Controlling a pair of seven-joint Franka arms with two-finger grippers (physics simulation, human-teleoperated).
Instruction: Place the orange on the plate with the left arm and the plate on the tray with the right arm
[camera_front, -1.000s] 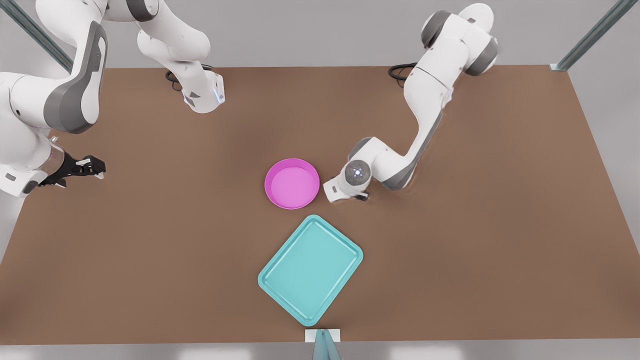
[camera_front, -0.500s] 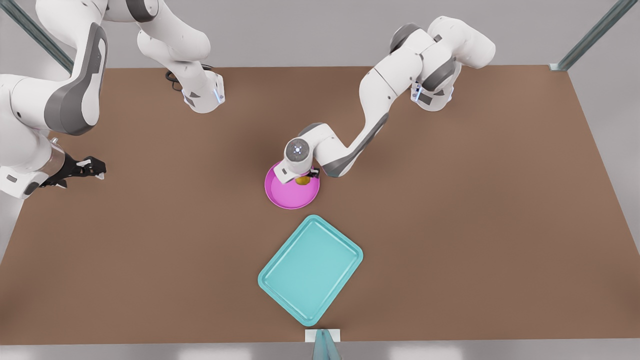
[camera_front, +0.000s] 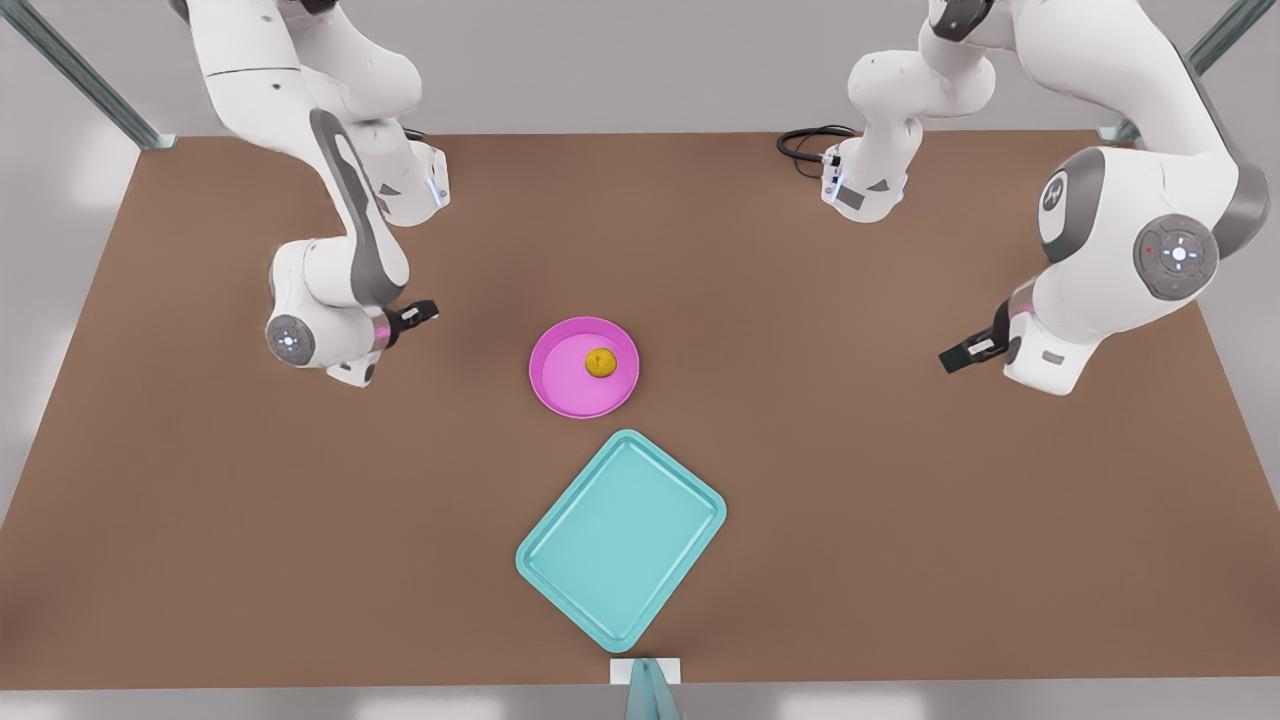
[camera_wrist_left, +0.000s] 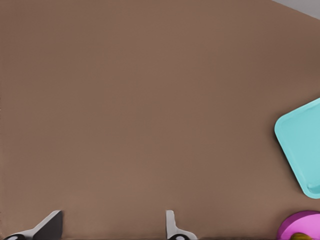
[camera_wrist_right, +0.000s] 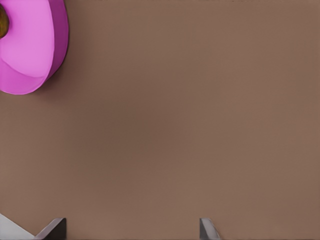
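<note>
Front view: no readable writing. Brown tabletop, grey surround. Orange sits in the pink plate; teal tray lies empty, just beside it. My left gripper and right gripper hover spread apart, holding nothing, well off the plate.

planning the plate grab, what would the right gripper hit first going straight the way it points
Probably bare table: the right gripper aims at brown surface, the plate lying off to one side; depth is unclear.
</note>
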